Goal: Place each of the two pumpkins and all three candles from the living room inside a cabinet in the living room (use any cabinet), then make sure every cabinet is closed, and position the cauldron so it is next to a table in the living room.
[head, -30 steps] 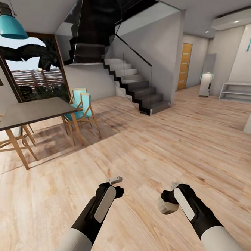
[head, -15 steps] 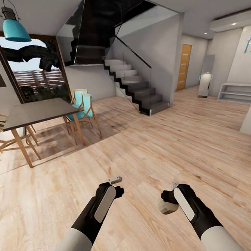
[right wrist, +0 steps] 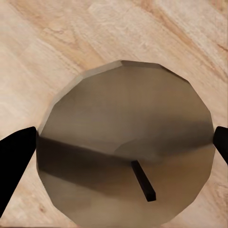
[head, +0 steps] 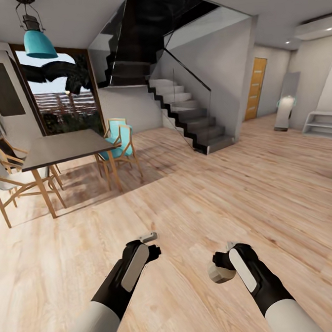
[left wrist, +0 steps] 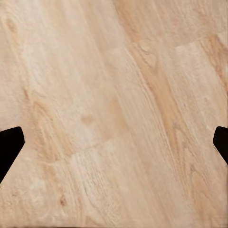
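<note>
A candle point(right wrist: 126, 142) is clamped between the fingers of the right hand point(head: 224, 270) and is carried above the floor point(head: 198, 203); its wick is seen in the right wrist view. The left hand point(head: 150, 241) is held apart, nothing between its fingers, over bare floor. Beyond the left hand, a dining table point(head: 65, 146) stands with chairs point(head: 118, 139) beside it, apparently wooden. A staircase point(head: 190, 117) rises right of the table.

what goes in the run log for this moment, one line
phase: in transit | right hand: shut on candle | left hand: open, empty | ahead: dining table, stairs
</note>
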Robot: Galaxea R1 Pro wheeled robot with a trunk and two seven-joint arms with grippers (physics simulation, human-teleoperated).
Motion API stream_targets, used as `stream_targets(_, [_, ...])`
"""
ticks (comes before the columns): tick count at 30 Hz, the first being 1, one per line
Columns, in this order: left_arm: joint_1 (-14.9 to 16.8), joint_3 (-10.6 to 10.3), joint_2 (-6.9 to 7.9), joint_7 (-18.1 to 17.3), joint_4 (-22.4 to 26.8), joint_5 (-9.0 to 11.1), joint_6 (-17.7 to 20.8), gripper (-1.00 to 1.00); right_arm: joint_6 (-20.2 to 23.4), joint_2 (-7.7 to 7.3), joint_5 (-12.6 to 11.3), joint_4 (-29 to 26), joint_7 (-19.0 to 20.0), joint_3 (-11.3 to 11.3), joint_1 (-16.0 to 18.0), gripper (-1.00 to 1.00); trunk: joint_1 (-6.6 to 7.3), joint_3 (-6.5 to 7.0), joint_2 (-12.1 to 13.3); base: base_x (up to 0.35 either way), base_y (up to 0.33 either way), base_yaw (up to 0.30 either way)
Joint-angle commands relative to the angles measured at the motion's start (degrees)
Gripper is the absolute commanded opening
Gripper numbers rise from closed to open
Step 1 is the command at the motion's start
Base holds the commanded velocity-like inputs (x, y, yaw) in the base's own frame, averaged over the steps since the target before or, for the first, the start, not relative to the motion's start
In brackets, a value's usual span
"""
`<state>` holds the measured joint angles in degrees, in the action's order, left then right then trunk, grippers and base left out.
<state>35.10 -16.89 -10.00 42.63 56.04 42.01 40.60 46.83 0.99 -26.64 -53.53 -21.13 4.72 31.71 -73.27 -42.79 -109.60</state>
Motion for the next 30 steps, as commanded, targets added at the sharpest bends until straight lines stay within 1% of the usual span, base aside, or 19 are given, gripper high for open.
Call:
stream_targets(1, [0.05,0.80,0.00,0.55,0.03,0.60,0.12,1.00,0.10,-0.03,-0.60,-0.09,-0.58,0.10,0.02,-1.00,0.01,-0.06,-0.03,0.000,0.000,0.283])
stream_targets(2, [0.05,1.10,0.13,0.54,0.03,0.61,0.19,1.00,0.10,-0.02,-0.60,-0.09,-0.58,0.13,0.02,-1.00,0.01,-0.06,-0.03,0.000,0.000,0.284])
stream_targets(3, [0.05,1.26,0.56,0.53,0.03,0.61,0.31,1.00,0.12,-0.02,-0.60,-0.09,-0.58,0.12,0.02,-1.00,0.01,-0.06,-0.03,0.000,0.000,0.284])
stream_targets(5, [0.05,1.50,0.94,0.53,0.09,0.65,0.51,1.00,0.17,-0.02,-0.60,-0.09,-0.58,0.12,0.02,-1.00,0.45,0.30,0.77,0.000,0.000,0.284])
stream_targets(21, [0.05,1.69,1.03,0.52,0.06,0.91,0.50,1.00,-0.05,-0.01,-0.60,-0.09,-0.67,0.20,0.02,-1.00,3.96,3.17,7.19,0.000,0.000,0.284])
stream_targets(30, [0.05,1.69,1.12,0.44,-0.01,0.68,0.36,1.00,-0.16,0.05,-0.60,-0.09,-0.67,0.20,0.02,-1.00,5.94,4.79,10.80,0.000,0.000,0.284])
